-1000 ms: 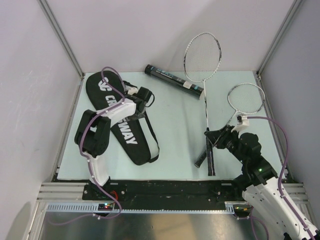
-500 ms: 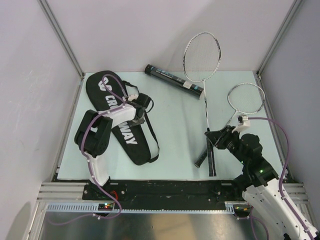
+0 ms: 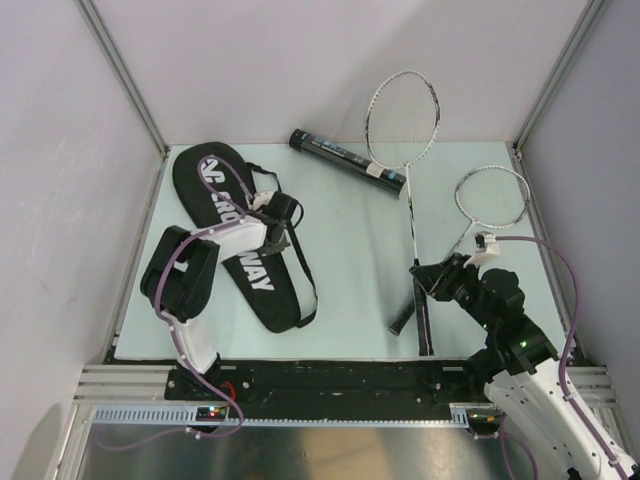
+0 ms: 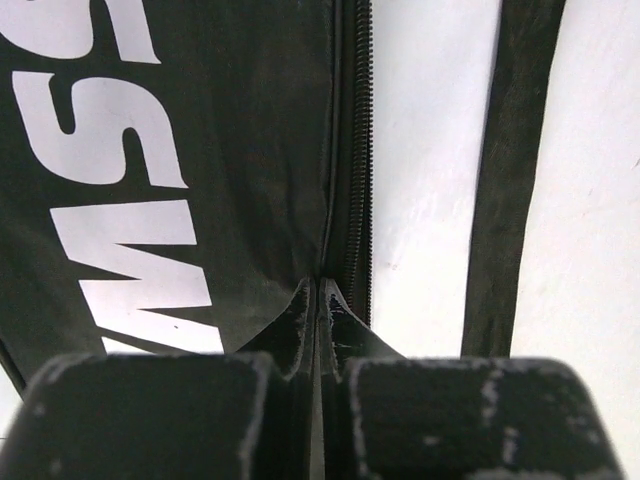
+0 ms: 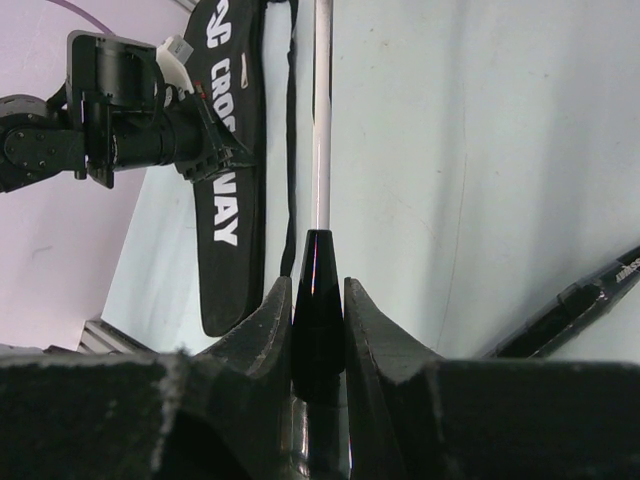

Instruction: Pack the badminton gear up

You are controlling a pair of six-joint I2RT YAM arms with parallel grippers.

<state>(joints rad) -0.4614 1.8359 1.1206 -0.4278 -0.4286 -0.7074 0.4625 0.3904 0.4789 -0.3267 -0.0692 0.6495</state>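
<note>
The long black bag (image 3: 200, 178) lettered CROSSWAY lies at the left of the mat. My left gripper (image 3: 280, 228) is shut at its right edge. Up close, its tips (image 4: 318, 300) pinch a fold of bag (image 4: 200, 150) fabric beside the zipper (image 4: 355, 150). My right gripper (image 3: 420, 272) is shut on one racket (image 3: 402, 115), its jaws (image 5: 318, 300) round the black cone where the white shaft (image 5: 322, 120) meets the handle. The second racket (image 3: 492, 195) lies to the right, its handle crossing under the first. The dark tube (image 3: 345, 160) lies at the back.
The bag's strap (image 4: 510, 170) lies loose on the pale mat (image 3: 350, 250) to the right of the zipper. Pale walls (image 3: 60, 200) with metal posts (image 3: 125, 80) close in both sides. A black rail (image 3: 330, 375) runs along the mat's near edge.
My left gripper has closed on the bag's zipper edge and its arm has drawn a little toward the near left. The right arm and the rackets have not moved.
</note>
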